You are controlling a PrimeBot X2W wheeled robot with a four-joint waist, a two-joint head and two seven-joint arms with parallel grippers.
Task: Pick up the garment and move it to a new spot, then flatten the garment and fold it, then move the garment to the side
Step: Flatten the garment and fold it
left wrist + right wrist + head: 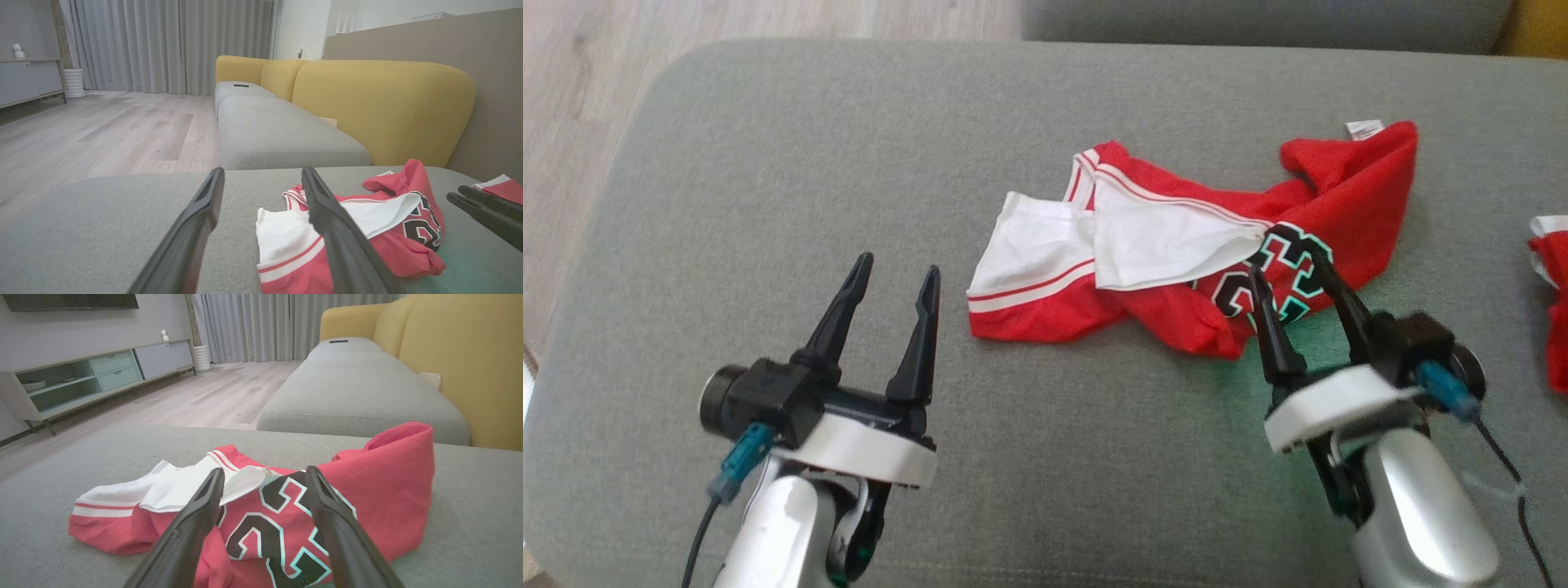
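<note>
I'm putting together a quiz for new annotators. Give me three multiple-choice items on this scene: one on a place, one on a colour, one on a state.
1. Where is the left gripper relative to the jersey?
A. Over its number
B. Behind it, by the backrest
C. To its left, over bare cushion

2. What colour is the jersey's number?
A. Yellow
B. Black, edged in teal
C. Plain white

3. What state is the right gripper in?
A. Open
B. Shut on the jersey
C. Shut on nothing

Answers:
1. C: in the head view only grey cushion lies around its fingers, with the jersey to the right.
2. B: the right wrist view shows black digits with teal outlines.
3. A: its two fingers stand apart, with the number visible between them.
</note>
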